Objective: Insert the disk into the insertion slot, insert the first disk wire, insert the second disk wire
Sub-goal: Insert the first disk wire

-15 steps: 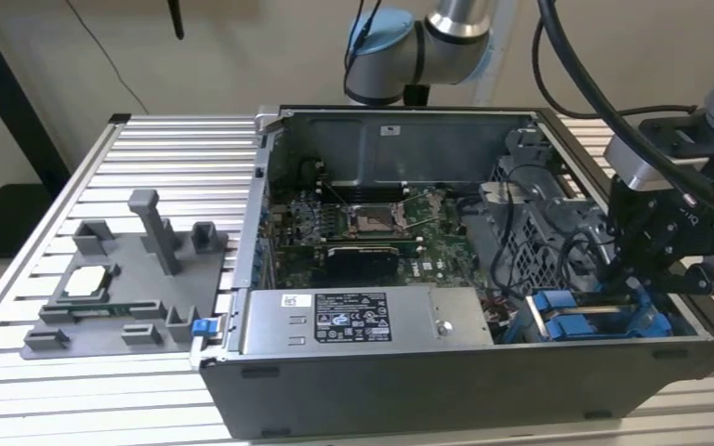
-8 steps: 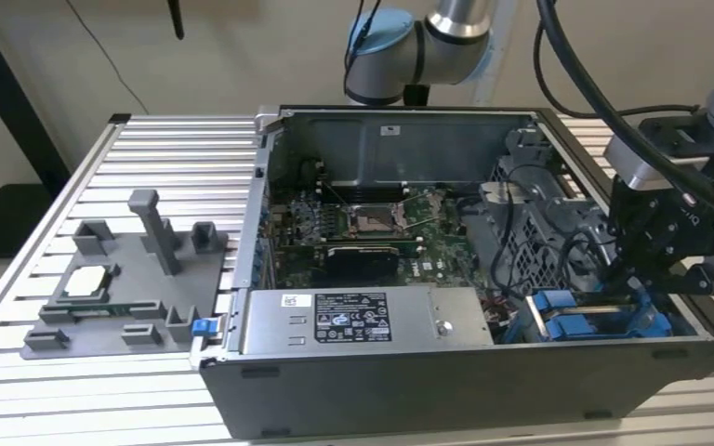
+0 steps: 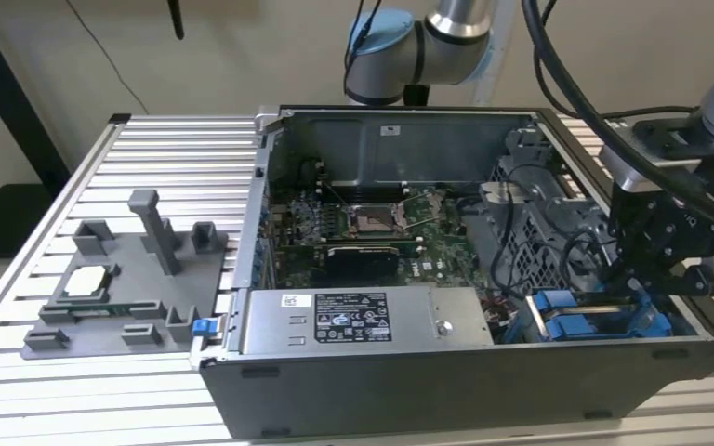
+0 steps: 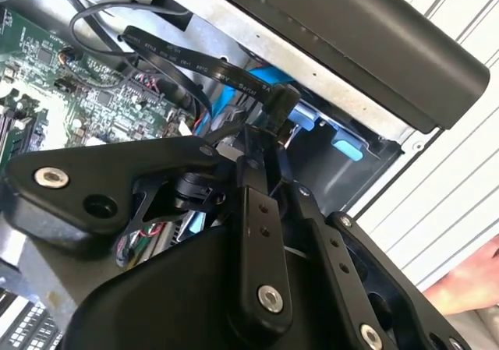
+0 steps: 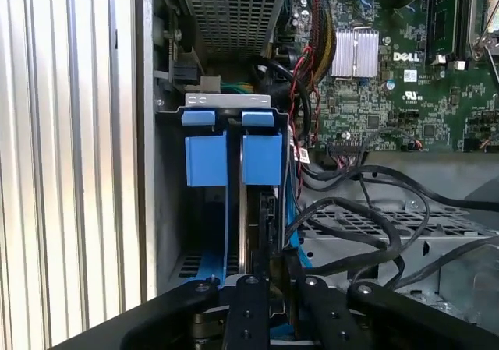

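Black and clenched, the gripper (image 4: 269,132) is pinching a black angled plug (image 4: 281,100) between its fingertips in the second wrist view. A flat black wire (image 4: 175,58) is running from that plug back across the inside of the case (image 3: 456,386). Whether the plug is touching the disk or hanging just clear of it, I cannot tell.

Just past the plug, the disk (image 5: 261,157) is sitting inside the slot (image 5: 165,210). It is standing on edge with its blue frame facing out and its metal body mostly hidden. A second blue frame (image 5: 207,159) is sitting right beside it in the same grey metal bay. In the exterior view the gripper is reaching down into this bay, at the near corner of the case on the exterior view's right.

Farther in, loose black cables (image 5: 366,225) are looping over a perforated metal cage, and the green circuit board (image 3: 357,228) is lying flat to the left of them in the exterior view. The silver power box (image 3: 357,321) is lying along the case's near wall. A person's hand (image 4: 468,280) is showing outside the case.

Beyond the case, on the exterior view's left, a grey holder block (image 3: 122,297) is resting on the ribbed metal table (image 3: 171,149).
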`<action>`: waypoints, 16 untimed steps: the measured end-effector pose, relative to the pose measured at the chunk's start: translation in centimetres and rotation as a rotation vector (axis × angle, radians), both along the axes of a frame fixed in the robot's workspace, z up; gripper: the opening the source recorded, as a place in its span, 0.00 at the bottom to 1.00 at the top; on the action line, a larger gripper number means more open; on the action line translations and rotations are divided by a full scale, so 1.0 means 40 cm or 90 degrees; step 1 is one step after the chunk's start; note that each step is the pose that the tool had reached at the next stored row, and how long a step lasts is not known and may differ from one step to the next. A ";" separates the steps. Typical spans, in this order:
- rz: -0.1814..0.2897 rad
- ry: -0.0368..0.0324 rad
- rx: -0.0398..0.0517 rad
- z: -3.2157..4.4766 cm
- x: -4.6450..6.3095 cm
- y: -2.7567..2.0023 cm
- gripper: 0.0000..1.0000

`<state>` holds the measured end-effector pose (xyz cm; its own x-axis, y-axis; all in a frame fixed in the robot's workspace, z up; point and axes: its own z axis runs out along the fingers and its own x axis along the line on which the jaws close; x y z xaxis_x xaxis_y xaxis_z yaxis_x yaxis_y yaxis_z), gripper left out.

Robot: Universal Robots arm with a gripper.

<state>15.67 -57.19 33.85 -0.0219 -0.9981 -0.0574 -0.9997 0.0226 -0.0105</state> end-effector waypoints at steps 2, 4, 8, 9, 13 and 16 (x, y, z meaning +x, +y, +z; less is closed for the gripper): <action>-0.001 -0.0020 -0.0001 -0.003 -0.002 0.000 0.00; -0.001 -0.0026 -0.0003 -0.007 -0.005 0.000 0.00; -0.002 -0.0056 -0.0003 -0.018 -0.015 0.000 0.00; -0.002 -0.0056 0.0000 -0.019 -0.017 0.000 0.00; -0.002 -0.0058 0.0000 0.012 -0.016 0.000 1.00; -0.002 -0.0058 0.0000 0.036 -0.016 0.001 1.00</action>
<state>15.02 -57.17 35.27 -0.0242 -0.9980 -0.0576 -0.9995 0.0254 -0.0196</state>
